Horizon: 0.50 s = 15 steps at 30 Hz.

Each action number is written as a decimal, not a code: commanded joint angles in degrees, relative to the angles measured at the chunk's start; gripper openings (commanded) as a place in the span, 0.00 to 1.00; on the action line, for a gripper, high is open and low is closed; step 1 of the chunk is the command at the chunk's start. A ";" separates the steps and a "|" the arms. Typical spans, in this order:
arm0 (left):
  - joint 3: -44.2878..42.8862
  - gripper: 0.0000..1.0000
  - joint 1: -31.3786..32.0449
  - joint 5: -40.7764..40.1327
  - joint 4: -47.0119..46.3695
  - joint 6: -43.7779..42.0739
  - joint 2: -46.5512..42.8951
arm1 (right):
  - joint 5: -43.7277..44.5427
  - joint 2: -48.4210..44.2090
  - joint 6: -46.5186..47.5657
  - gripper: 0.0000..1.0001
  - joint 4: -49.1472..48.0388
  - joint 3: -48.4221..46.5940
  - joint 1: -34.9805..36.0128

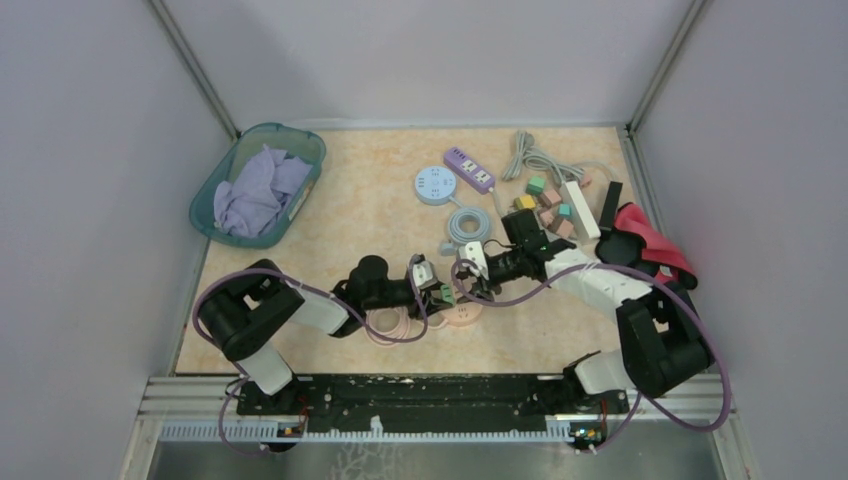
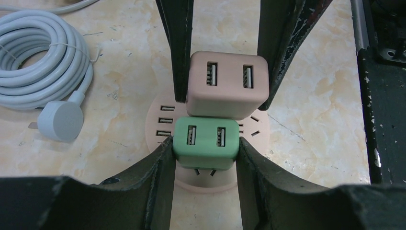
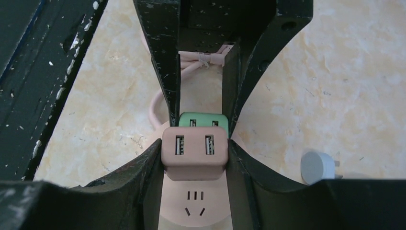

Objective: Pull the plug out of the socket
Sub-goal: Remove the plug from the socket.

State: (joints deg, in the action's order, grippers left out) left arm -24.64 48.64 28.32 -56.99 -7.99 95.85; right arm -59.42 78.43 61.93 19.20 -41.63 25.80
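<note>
Grips green plug (image 2: 206,139) with left gripper (image 2: 205,145), pink plug (image 3: 194,155) with right gripper (image 3: 194,146); marbled table (image 1: 370,175), walled three sides, open at arm bases.

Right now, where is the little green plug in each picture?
Top external: green plug, tiny, at centre.
Left wrist: green plug at lower middle, in front of the pink plug.
Right wrist: green plug at middle, peeking out behind the pink plug.
Shared landmark: the round pink socket under both.

High rear overview, opposed close wrist views sharing pink socket (image 2: 159,125)
</note>
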 commanded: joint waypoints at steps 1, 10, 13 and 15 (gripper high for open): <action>-0.18 0.07 0.27 1.06 4.08 -0.18 1.17 | -1.99 -0.82 -3.59 0.00 -4.05 -1.88 0.92; -0.37 0.10 0.24 0.27 3.52 0.80 1.06 | -2.72 -2.06 -4.75 0.00 0.72 -5.24 -4.57; -0.54 0.12 0.23 0.38 3.30 1.74 1.09 | -2.65 -2.86 -6.70 0.00 -0.45 -5.39 -7.38; -0.76 0.14 0.22 0.60 3.42 2.33 1.07 | -1.97 -3.42 -9.99 0.00 -3.20 -5.10 -9.33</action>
State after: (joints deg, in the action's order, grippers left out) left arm -24.71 48.62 28.32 -56.90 -7.53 95.85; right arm -59.61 77.87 56.38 19.51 -44.36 19.51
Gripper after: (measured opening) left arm 0.506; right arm 0.446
